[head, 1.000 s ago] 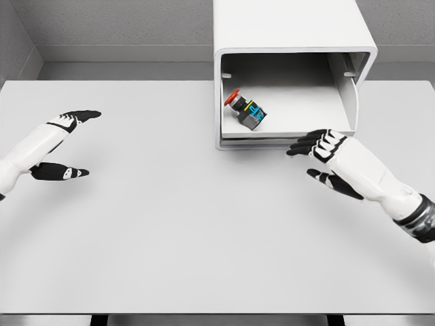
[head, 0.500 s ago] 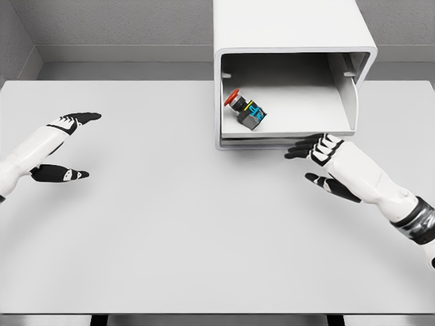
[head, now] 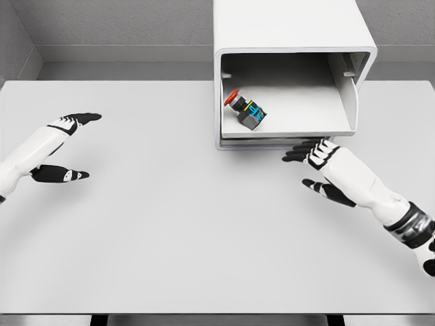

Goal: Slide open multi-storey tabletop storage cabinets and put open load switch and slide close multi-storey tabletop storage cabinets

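Since a second ago the right hand (head: 318, 165) has drifted a little leftward and toward the near edge, its wrist dropping lower in the head view, while the left hand (head: 60, 146) has hardly shifted.

That left hand hovers over the far-left part of the plain white tabletop (head: 170, 231), its black fingers (head: 83, 118) extended and its thumb spread well below them, wide and holding nothing. Well off to its right, beyond a long bare stretch of surface, stands the white rounded-corner tabletop storage cabinet (head: 285, 27), its front open so the pale inner shelf shows. On that shelf, toward the hand's side of the compartment, lies the small load switch with a red round button and a dark body with blue and yellow marks (head: 246, 109), tilted, touching the shelf floor and near the cabinet's left wall.

Just below the cabinet's lower front lip the right hand hangs with fingers stretched leftward and thumb splayed underneath, wide and gripping nothing. Its fingertips (head: 291, 153) sit just beside that lip; whether they touch it cannot be told.
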Tool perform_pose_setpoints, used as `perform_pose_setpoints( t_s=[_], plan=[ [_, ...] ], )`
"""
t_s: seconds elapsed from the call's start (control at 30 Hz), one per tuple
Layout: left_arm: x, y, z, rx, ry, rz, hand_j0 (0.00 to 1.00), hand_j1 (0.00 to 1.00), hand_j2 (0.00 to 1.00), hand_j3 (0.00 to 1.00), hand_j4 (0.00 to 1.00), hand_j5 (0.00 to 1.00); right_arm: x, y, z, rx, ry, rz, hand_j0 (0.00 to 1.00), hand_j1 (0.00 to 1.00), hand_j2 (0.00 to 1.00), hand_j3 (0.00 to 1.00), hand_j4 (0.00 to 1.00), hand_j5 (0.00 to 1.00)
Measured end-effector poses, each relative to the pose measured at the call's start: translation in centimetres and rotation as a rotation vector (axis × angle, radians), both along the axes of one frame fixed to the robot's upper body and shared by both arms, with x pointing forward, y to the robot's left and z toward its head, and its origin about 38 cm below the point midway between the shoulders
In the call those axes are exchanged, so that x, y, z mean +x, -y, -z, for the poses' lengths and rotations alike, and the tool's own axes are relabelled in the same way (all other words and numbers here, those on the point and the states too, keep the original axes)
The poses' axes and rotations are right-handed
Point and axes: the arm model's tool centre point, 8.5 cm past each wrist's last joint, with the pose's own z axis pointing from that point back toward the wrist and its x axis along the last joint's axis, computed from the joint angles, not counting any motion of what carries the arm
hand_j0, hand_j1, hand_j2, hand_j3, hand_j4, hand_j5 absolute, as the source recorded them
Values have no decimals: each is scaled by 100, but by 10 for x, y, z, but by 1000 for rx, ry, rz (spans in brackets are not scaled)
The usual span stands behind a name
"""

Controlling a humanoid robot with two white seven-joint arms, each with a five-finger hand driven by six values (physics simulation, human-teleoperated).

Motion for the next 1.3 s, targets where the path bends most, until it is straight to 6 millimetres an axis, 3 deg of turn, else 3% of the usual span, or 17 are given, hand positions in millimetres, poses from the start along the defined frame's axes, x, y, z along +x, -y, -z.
perform_pose_setpoints(
  t_s=[0.23, 0.37, 0.6, 0.7, 0.9, 1.13, 1.23, 1.3],
  plan=[
    [0, 0, -1, 1, 1, 0, 100, 100, 100, 100, 100, 100, 10, -4, -1, 4, 6, 1, 77, 77, 77, 77, 77, 77],
    [0, 0, 0, 1, 0, 0, 100, 100, 100, 100, 100, 100, 18, -4, -5, 0, 19, 3, 65, 65, 65, 65, 65, 65],
    [0, 0, 0, 1, 0, 0, 100, 100, 100, 100, 100, 100, 44, -3, -20, -22, 59, 8, 66, 66, 66, 66, 66, 66],
    [0, 0, 0, 1, 0, 0, 100, 100, 100, 100, 100, 100, 56, -5, -18, -31, 55, 11, 67, 67, 67, 67, 67, 67],
    [0, 0, 0, 1, 0, 0, 100, 100, 100, 100, 100, 100, 56, -4, -3, -45, 12, 15, 68, 68, 68, 68, 68, 68],
    [0, -1, 0, 2, 1, -2, 100, 100, 100, 100, 100, 100, 50, 33, -12, -105, 19, 68, 70, 70, 70, 70, 70, 70],
    [-3, -3, 3, 6, -8, -10, 100, 100, 100, 100, 100, 100, 29, 60, 0, -139, -20, 111, 70, 70, 70, 70, 70, 70],
    [-4, -4, 5, 14, -13, -13, 100, 100, 100, 100, 100, 100, 30, 76, -14, -147, 12, 149, 70, 70, 70, 70, 70, 70]
  ],
)
